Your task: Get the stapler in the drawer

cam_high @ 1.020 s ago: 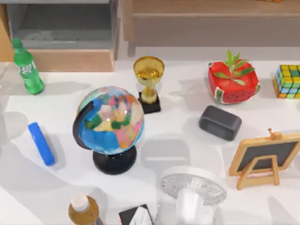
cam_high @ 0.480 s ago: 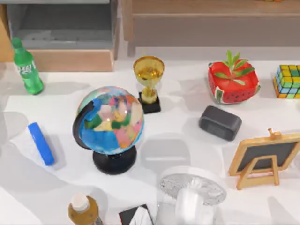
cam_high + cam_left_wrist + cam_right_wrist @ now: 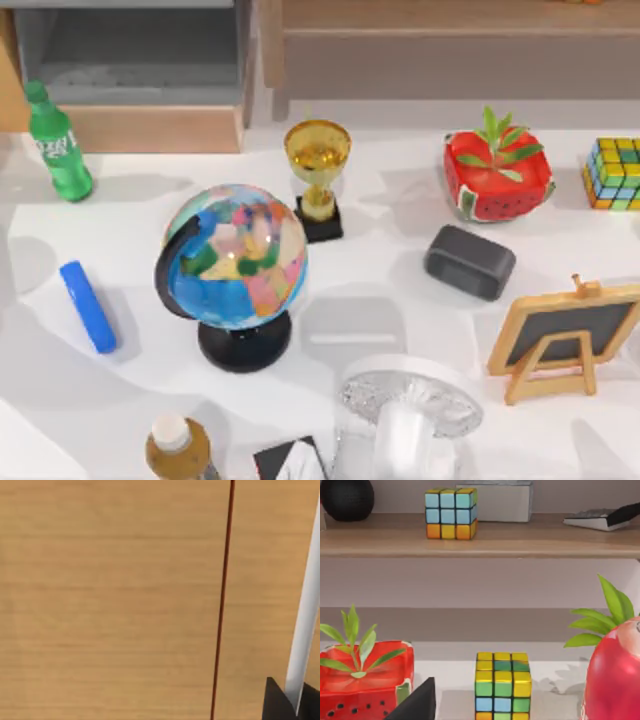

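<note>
Blue stapler [image 3: 88, 306] lies flat left of the globe [image 3: 236, 262], drawer [image 3: 140, 128] shut behind it. Grip state: I cannot tell. Best pinch the stapler mid-length, across its narrow width.

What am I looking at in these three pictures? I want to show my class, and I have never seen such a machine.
This is a simulated table with two robot arms, each ending in a two-finger gripper. One picture looks down from above. On the table lie a blue stapler at the left, a green bottle, a globe, a gold trophy, a dark grey block, a watermelon planter, a colour cube and a small chalkboard. The shut drawer, where the stapler should go, sits at the back left. The other two pictures come from cameras on the arms' wrists: the left sees wood and a grey bar handle, the right sees the cube and a shelf. The left gripper's fingers are around the handle.
</note>
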Available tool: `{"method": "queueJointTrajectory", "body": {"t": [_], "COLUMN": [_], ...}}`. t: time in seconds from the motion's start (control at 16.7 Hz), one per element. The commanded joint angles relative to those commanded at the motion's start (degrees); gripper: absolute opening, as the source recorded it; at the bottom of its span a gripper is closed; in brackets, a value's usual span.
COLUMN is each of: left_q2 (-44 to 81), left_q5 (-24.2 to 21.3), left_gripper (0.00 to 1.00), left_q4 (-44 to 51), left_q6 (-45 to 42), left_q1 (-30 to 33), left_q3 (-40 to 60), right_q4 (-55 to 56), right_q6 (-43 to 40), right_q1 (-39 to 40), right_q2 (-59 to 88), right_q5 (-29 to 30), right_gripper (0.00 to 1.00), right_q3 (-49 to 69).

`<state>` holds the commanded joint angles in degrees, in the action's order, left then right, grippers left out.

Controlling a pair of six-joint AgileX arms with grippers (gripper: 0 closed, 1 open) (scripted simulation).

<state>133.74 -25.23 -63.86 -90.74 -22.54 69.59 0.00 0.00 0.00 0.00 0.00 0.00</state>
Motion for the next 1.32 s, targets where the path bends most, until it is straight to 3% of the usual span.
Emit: {"method": "queueJointTrajectory", "body": {"t": [0.24,0.6,1.02,1.32], "left_q2": [-0.9,-6.2,-7.1,-11.1], "left_q5": [-0.6,-3.6,-4.2,-7.8], "left_gripper": [0.0,0.0,0.0,0.0], "left_q4": [-0.9,-7.1,-8.4,-13.5], "left_q6": [0.3,0.1,0.1,-0.1], "left_q1": [-0.9,-3.9,-4.6,-8.1], "left_q3": [-2.4,-14.9,-16.7,-26.8], "right_q4": [0.0,0.0,0.0,0.0], "right_q6": [0.0,0.0,0.0,0.0], "right_q1": [0.0,0.0,0.0,0.0], "right_q2": [0.0,0.0,0.0,0.0], "right_q5": [0.0,0.0,0.0,0.0], "right_gripper": [1.0,1.0,1.0,1.0], "right_q3": [0.0,0.0,0.0,0.0]}}
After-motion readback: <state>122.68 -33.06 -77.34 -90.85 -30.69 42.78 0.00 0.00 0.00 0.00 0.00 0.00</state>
